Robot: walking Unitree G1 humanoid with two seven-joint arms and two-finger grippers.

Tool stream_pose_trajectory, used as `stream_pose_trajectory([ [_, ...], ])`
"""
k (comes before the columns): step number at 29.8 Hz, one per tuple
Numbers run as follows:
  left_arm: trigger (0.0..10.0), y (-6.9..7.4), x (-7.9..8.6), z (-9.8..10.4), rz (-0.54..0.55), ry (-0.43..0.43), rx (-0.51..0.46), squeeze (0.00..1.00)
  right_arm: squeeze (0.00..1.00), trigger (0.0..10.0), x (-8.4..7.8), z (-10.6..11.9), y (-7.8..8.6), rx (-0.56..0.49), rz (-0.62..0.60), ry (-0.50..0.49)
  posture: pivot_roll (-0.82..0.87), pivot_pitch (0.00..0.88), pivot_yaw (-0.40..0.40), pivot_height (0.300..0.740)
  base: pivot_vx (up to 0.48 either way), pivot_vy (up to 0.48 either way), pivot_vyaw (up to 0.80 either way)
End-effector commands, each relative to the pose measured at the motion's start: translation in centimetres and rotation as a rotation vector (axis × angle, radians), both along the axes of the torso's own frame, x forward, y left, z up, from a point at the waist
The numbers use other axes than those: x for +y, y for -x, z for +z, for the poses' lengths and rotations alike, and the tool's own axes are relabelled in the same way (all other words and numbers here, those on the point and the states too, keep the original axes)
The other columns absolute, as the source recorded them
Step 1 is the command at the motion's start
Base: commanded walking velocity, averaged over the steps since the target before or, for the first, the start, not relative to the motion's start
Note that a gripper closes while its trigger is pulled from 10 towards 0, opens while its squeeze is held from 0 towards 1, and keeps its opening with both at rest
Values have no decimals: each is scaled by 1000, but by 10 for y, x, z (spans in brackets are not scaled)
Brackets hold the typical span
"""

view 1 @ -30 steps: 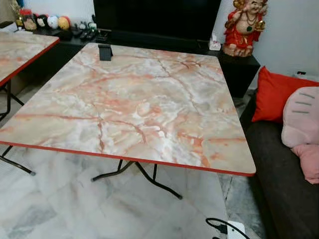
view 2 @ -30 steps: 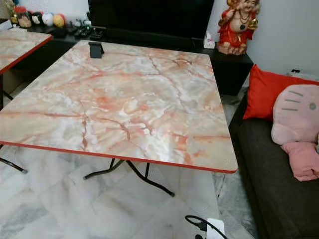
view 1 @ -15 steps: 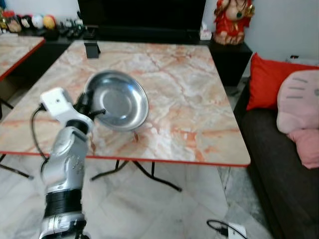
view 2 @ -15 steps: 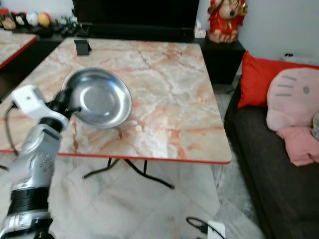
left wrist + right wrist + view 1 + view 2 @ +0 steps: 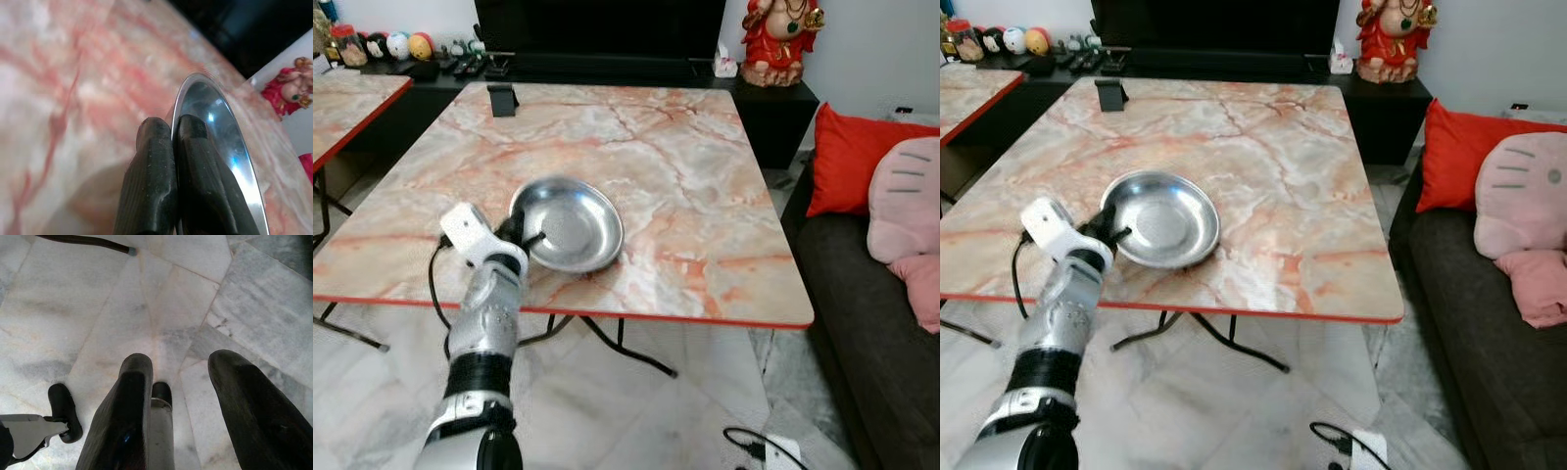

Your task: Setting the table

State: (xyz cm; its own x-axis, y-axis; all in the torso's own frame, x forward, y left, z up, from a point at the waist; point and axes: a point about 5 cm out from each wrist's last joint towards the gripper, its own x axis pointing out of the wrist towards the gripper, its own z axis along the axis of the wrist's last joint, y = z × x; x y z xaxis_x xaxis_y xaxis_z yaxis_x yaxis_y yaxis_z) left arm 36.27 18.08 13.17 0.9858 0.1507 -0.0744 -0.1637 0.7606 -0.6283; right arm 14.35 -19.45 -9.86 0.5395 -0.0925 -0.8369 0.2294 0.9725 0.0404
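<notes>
Nearest of all, the right gripper (image 5: 188,396) hangs idle over the marble floor (image 5: 98,308), its two fingers spread apart and empty.

Up from the near edge at about seven o'clock, the left arm reaches over the desk (image 5: 705,176), and the left gripper (image 5: 530,238) has its two fingers (image 5: 151,161) clenched on the rim of one steel plate (image 5: 570,223). In the left wrist view the fingers pinch the thin rim between them, one on the outer side and one on the polished inner side. The grip sits at about eight o'clock on the plate, so the dish lies ahead of the fingers and to their right, toward the middle of the desk. The plate is round, so it has no long axis to align. It looks slightly tipped, the gripped side sitting higher than its far-right edge; it is not yet fully down, though I cannot tell whether that far-right edge touches the marble top. The left arm is plainly the one placed to finish the setting-down; my judgement is that it needs to lower the rim level and then let go.

At the far edge, around eleven o'clock, stands one small black stand (image 5: 501,99). Beyond, one red figurine (image 5: 778,39) sits on the dark cabinet. At three o'clock a sofa carries one red cushion (image 5: 847,162).
</notes>
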Motion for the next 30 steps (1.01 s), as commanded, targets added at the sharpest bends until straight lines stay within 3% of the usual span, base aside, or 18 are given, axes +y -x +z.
stream_pose_trajectory([
  [1, 10000, -6, -5, 5, 1, 48, -19, 0, 0, 10000, -2, 1, -1, -8, -12, 1, 20, 0, -16, 740, 0, 0, 0],
  [14, 10000, -9, 9, -2, 89, 58, 13, 0, 0, 10000, 0, 1, -2, -12, -18, -1, 14, 0, -18, 740, 0, 0, 0],
  [30, 10000, 4, 0, -30, -27, -18, 143, 0, 0, 10000, 2, 2, -5, -21, -3, 1, 30, 0, -23, 740, 0, 0, 0],
])
